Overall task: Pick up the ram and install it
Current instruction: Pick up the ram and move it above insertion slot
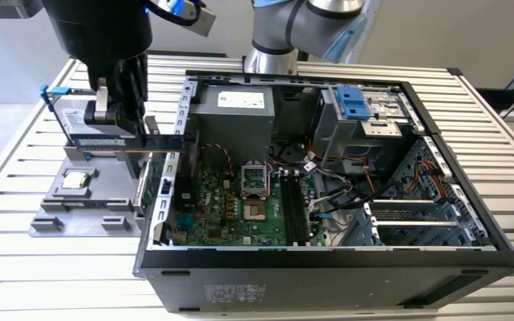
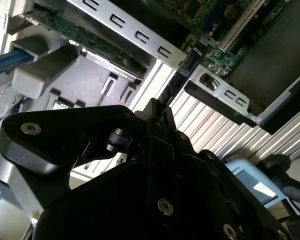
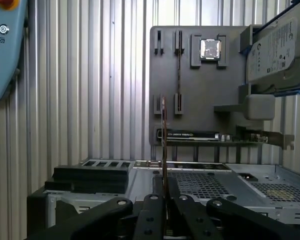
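Observation:
My gripper hangs above the grey parts tray, at the exterior view's left of the open computer case. It is shut on the ram, a thin dark stick that juts from the fingers toward the case wall. In the first wrist view the ram stands edge-on, rising from the gripper. In the second wrist view the ram reaches out from the gripper past the case's edge. The motherboard's long black memory slots lie inside the case.
On the tray sit a silver hard drive in a blue frame and a small square processor chip. A card lies at the tray's edge. A teach pendant rests on the slatted table. The case's metal wall stands close by the ram.

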You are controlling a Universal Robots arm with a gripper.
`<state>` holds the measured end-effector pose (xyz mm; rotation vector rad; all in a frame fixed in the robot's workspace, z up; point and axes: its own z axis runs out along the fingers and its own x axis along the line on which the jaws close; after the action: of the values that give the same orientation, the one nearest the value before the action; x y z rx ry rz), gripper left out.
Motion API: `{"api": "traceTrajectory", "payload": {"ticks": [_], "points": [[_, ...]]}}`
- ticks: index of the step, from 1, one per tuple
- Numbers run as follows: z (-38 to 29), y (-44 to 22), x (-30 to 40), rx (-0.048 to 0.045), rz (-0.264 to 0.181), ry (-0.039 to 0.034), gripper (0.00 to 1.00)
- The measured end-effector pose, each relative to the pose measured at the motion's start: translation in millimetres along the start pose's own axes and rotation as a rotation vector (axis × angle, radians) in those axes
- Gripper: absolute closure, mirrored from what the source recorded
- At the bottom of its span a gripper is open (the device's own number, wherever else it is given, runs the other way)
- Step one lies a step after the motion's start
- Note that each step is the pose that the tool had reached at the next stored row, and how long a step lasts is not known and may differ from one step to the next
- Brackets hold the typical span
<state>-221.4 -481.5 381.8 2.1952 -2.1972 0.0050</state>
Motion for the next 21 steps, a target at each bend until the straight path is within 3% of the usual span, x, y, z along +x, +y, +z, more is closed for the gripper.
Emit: {"api": "traceTrajectory", "payload": {"ticks": [21], "points": [[-1.1,-47.8,-0.7,0.0,0.0,0.0,1.0]]}}
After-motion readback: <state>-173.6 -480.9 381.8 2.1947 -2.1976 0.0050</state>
